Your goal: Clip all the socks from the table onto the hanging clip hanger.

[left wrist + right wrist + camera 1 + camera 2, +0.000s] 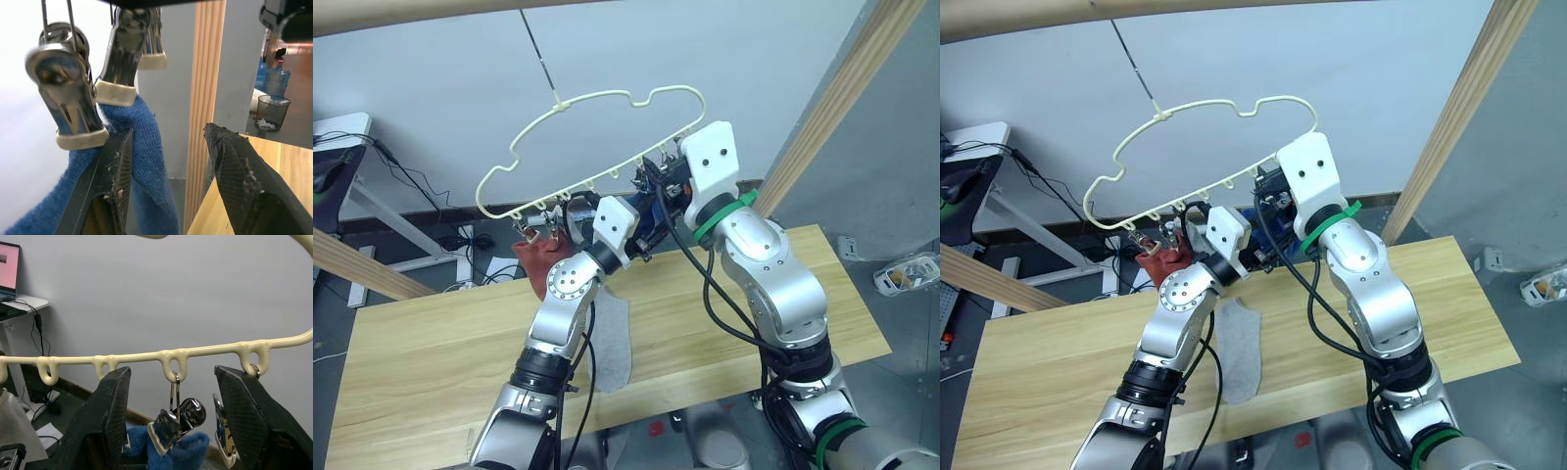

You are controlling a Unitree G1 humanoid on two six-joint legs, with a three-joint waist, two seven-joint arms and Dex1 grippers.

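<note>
The pale yellow wire clip hanger with a cloud-like outline (597, 137) hung from its long metal hook above the far edge of the long light-wood plank worktop (431, 362). Both arms were raised to its lower bar. A soft blue ankle sock (142, 147) already hung from a small metal clip with a cream tip (120, 58), and a rust red ankle sock (1163, 257) hung further along the bar, toward the robot's left. One light grey ankle sock (1239, 348) lay flat on the worktop beneath the left arm, not yet clipped.

So at least two socks appeared to be up and at least one remained; the arms hid the rest of the bar, so I could not count further.

The left hand (168, 166) stood part open, one finger just beside the blue sock but holding nothing. The right hand (181, 416) was also part open, empty, its fingers either side of a clip under the bar.

No brand, label or readable writing showed on the socks, hanger or worktop.
</note>
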